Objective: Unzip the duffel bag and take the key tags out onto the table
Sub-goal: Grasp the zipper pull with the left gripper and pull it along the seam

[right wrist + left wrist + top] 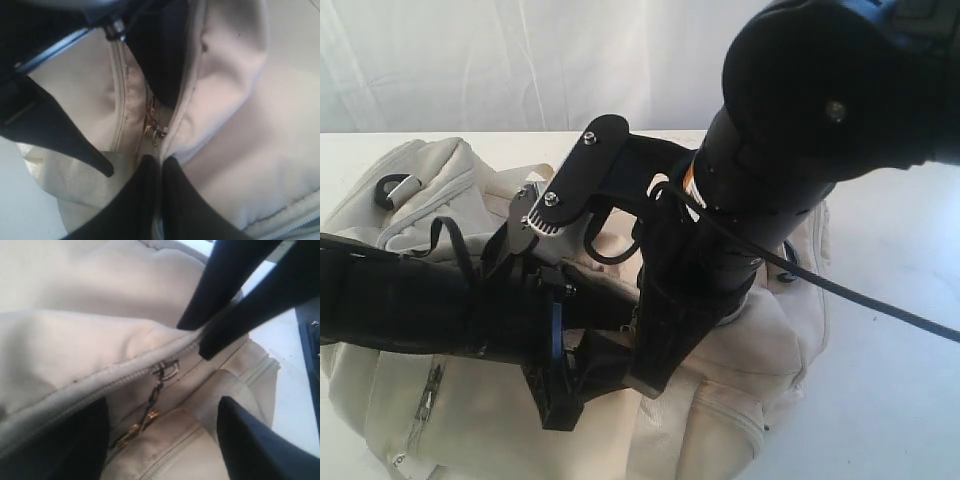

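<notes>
Looking at duffel bag (740, 400) lying on table (900, 400), w/ both arms crowded over its middle. Reads as early-to-mid: seems part unzipped; can't tell how far. No sign of key tags anywhere: none on table, so presumably inside bag. Left to do: prob. more unzipping, then reaching in, pulling tags out and setting them on table. Re tools: right gripper (160, 161) pressed together, pinching cream fabric at zip edge just beside slider, seemingly to steady bag or lift its lip. Left gripper (162, 412) spread wide, holding nothing, hovering close over zip line w/ slider roughly between fingers. Can't call contact w/ fabric, too blurred.
</notes>
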{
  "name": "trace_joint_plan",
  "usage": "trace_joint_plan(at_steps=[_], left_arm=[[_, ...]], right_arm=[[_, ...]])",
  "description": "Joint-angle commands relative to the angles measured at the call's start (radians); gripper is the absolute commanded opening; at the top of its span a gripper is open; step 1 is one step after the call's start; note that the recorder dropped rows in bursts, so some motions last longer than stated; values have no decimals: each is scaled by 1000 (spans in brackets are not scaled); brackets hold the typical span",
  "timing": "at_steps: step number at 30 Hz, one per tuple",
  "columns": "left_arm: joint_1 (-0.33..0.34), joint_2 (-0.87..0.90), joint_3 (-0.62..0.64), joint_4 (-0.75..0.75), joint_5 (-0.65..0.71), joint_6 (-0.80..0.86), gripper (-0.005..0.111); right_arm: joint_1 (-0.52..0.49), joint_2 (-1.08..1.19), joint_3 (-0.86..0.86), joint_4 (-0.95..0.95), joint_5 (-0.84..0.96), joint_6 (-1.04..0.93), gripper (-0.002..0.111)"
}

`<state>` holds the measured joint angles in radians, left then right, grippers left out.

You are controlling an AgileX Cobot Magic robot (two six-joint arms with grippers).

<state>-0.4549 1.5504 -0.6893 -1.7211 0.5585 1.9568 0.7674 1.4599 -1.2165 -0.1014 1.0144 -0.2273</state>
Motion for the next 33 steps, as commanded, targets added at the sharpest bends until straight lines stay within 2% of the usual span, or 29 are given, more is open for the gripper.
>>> trace_joint_plan(at_steps=[1, 4, 11, 15, 17, 19, 20, 22, 27, 30, 33], left_arm=[[-27, -3, -11, -23, -46, 5, 54], [-27, -3, -11, -23, -40, 5, 41], [-27, -3, -11, -23, -47, -17, 1], [-27, -28, -11, -7, -47, -98, 0], [-27, -53, -11, 87, -49, -192, 0], [-27, -85, -11, 222, -69, -326, 0], [-27, -117, -11, 358, -73, -465, 0], [-27, -156, -11, 540, -52, -636, 0], [-23, -235, -11, 751, -44, -829, 0], [13, -260, -11, 818, -28, -895, 0], [81, -297, -11, 903, 47, -960, 0]], right_arm=[[4, -12, -10, 22, -8, 5, 0], [4, -12, -10, 22, -9, 5, 0], [4, -12, -10, 20, -5, 5, 0], [4, -12, -10, 15, 9, 5, 0], [4, -12, -10, 15, 14, 5, 0], [4, -12, -10, 15, 16, 5, 0], [4, -12, -10, 15, 16, 5, 0], [4, -12, -10, 15, 16, 5, 0], [4, -12, -8, 15, 23, 5, 0], [4, -12, 0, 15, 37, 5, 0], [4, -12, 12, 15, 37, 5, 0]])
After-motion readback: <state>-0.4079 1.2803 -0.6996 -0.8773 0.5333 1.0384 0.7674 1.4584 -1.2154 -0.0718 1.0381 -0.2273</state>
